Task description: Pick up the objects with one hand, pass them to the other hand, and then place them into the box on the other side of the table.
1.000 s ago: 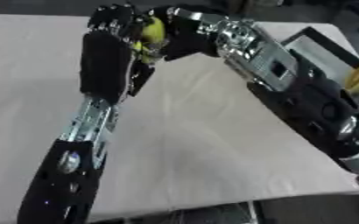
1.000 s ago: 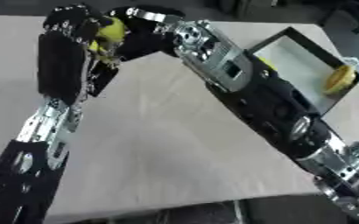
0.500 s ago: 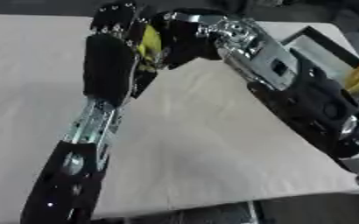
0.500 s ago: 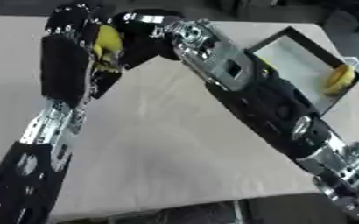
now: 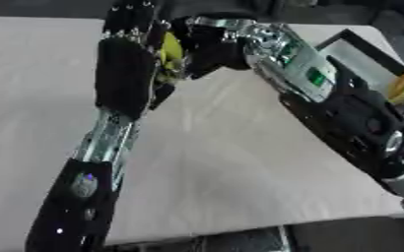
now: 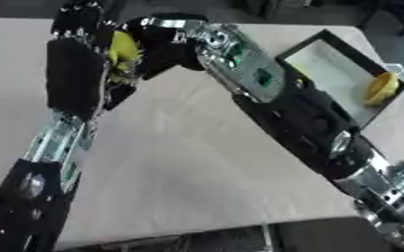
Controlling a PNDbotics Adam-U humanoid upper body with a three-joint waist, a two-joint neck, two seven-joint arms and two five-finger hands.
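Above the far middle of the table my two hands meet around a yellow object (image 5: 171,49). My left hand (image 5: 126,74) shows its black back, fingers pointing up, its palm side against the object. From the right, my right hand (image 5: 211,47) is curled round the object's other side. Only a narrow strip of yellow shows between them. At the right edge of the table lies the black-rimmed box (image 6: 324,35), with another yellow object (image 6: 382,88) in its near corner.
The white tabletop (image 5: 231,162) spreads below both arms. My right forearm (image 6: 274,93) crosses in front of the box's left side. The table's front edge (image 5: 240,231) runs along the bottom, with dark floor beyond.
The two hands have stayed together around the yellow object and drifted slightly lower in view.
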